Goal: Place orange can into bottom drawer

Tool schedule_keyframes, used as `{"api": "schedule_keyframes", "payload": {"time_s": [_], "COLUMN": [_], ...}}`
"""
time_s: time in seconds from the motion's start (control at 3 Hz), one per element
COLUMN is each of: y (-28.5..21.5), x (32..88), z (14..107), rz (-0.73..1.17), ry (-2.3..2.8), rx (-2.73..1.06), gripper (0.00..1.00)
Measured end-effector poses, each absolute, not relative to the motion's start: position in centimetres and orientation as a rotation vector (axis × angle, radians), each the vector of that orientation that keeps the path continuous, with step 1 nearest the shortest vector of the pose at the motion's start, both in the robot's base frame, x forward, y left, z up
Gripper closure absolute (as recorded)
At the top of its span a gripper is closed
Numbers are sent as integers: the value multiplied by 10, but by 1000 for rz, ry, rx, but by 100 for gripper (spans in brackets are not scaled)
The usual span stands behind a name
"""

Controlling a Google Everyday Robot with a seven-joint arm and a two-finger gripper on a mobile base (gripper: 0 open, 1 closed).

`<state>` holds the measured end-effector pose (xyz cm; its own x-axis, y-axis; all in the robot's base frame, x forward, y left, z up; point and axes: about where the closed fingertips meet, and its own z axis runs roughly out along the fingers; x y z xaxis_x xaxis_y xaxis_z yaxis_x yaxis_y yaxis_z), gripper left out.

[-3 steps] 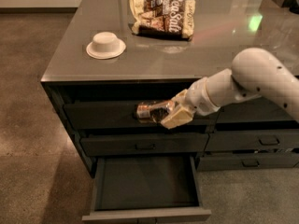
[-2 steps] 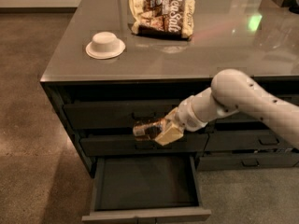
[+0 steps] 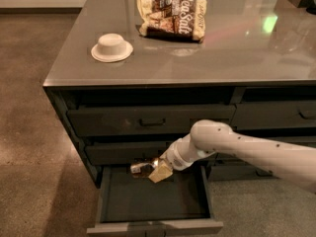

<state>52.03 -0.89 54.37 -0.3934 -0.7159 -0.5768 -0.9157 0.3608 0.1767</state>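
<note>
The orange can [image 3: 140,168] lies sideways in my gripper [image 3: 154,171], which is shut on it. Both hang just above the back of the bottom drawer [image 3: 153,198], which is pulled out and shows a dark inside with nothing else in it. My white arm reaches in from the right, low in front of the left drawer stack. The can sits at the height of the gap under the middle drawer [image 3: 128,152].
On the grey counter [image 3: 197,53] stand an upturned white bowl [image 3: 112,47] and a brown-and-cream snack bag [image 3: 172,18]. The top left drawer [image 3: 148,120] and the right-stack drawers [image 3: 274,113] are closed. Brown floor lies to the left and in front.
My arm has dropped and moved left, carrying the can from in front of the upper drawers down to just above the open bottom drawer.
</note>
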Motion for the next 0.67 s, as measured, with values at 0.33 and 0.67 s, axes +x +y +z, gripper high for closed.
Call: {"api": "schedule_keyframes", "payload": {"time_s": [0.33,0.67], "y": [18,43], "x": [523,526], "z": [464,393], "rz": [773,862], "ry": [2284,2340], "rx": [-1315,-1204], "gripper": [100,100]}}
